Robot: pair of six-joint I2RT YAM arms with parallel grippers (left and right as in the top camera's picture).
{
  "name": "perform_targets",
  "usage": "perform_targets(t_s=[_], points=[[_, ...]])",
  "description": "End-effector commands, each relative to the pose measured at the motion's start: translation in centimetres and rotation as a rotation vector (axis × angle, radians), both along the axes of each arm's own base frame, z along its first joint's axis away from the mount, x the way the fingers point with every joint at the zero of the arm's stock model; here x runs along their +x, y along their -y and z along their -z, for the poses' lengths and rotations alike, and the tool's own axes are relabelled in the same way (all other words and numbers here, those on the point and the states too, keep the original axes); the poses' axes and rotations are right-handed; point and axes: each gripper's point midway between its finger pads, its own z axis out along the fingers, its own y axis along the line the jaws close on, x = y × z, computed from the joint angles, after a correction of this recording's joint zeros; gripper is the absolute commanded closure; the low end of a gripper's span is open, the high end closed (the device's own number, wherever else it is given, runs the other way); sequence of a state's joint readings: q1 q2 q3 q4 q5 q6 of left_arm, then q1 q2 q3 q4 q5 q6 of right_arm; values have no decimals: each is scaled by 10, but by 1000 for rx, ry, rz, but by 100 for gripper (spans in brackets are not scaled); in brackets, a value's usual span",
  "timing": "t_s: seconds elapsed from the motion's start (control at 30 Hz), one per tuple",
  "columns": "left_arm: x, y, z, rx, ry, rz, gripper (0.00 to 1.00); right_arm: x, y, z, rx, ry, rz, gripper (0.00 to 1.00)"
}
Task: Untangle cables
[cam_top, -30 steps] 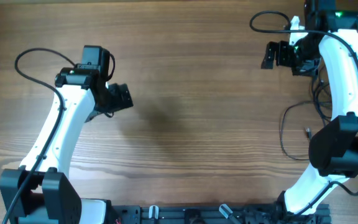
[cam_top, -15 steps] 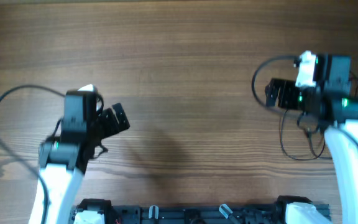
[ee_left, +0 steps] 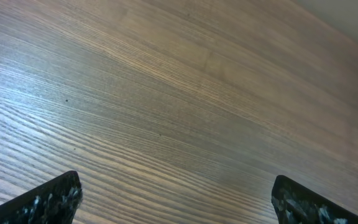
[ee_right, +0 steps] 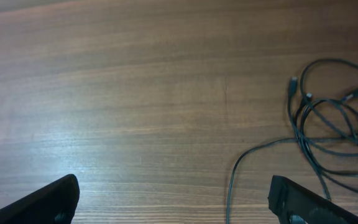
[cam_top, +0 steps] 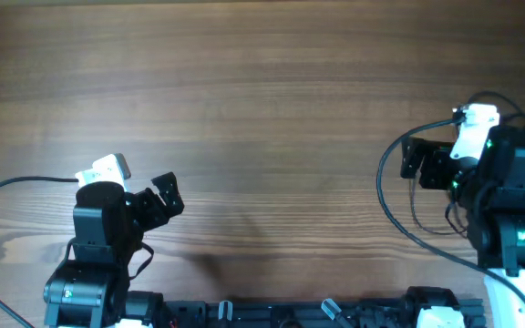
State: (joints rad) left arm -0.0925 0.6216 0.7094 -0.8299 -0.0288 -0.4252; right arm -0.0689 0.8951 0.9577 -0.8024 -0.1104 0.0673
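The table (cam_top: 262, 91) is brown wood, smooth, with fine lines and a soft shine. The cables (ee_right: 307, 107) look like dull black rubber. The left gripper (ee_left: 176, 190) has black fingers (ee_left: 48, 199) with shiny specks.

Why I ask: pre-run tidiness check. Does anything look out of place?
The cables lie tangled on the table at the right edge of the right wrist view, loops crossing. Nothing else stands out.

Cables (ee_right: 309, 109) — cropped by right wrist view's edge.
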Motion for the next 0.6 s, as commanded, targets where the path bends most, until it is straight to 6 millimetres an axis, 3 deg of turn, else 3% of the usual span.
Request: perform_targets(t_s=[0.0,0.13,0.23,0.33,0.57], points=[[-1,0,6,-7,-15,-9,0,8,3,20,1,-76,20,0],[-1,0,6,-7,-15,-9,0,17,4,53,8,-197,20,0],[-1,0,6,-7,-15,-9,0,18,4,56,9,-208,20,0],[-1,0,6,-7,-15,-9,0,14,4,40,6,-151,20,0],[-1,0,6,-7,-15,-9,0,-6,7,-16,-62,77,7,0]])
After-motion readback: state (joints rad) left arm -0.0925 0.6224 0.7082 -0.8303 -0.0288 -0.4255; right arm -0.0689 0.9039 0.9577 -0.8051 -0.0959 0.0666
